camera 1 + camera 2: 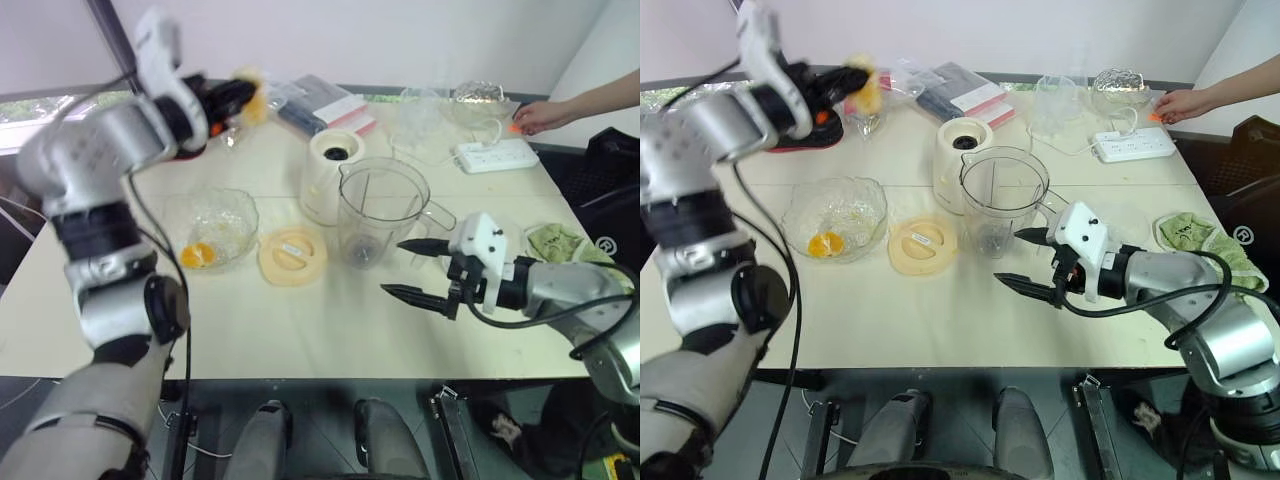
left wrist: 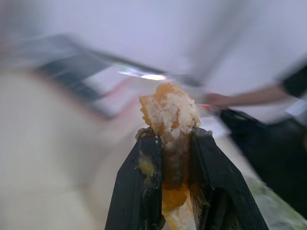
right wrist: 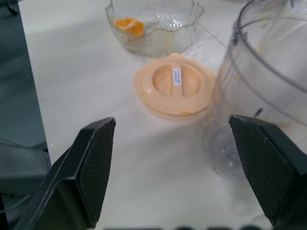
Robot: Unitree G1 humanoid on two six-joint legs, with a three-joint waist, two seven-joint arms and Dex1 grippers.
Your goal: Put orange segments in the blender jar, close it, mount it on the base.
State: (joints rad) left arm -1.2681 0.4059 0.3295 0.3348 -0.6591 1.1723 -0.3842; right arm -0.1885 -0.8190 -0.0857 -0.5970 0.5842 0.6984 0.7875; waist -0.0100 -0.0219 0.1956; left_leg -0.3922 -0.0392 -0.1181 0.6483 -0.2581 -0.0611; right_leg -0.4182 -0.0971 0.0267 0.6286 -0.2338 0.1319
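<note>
Grasping a segment in the left pincer at upper left, holding the right pincer released beside the jar, centre-right.

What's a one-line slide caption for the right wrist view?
Open right gripper faces the lidless blender jar, its peach lid on the table beside it, orange segment in the glass bowl beyond.

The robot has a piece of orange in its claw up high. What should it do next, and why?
Probably swing the left claw with its orange segment over the blender jar and let go: the jar stands open, its lid lying beside it.
</note>
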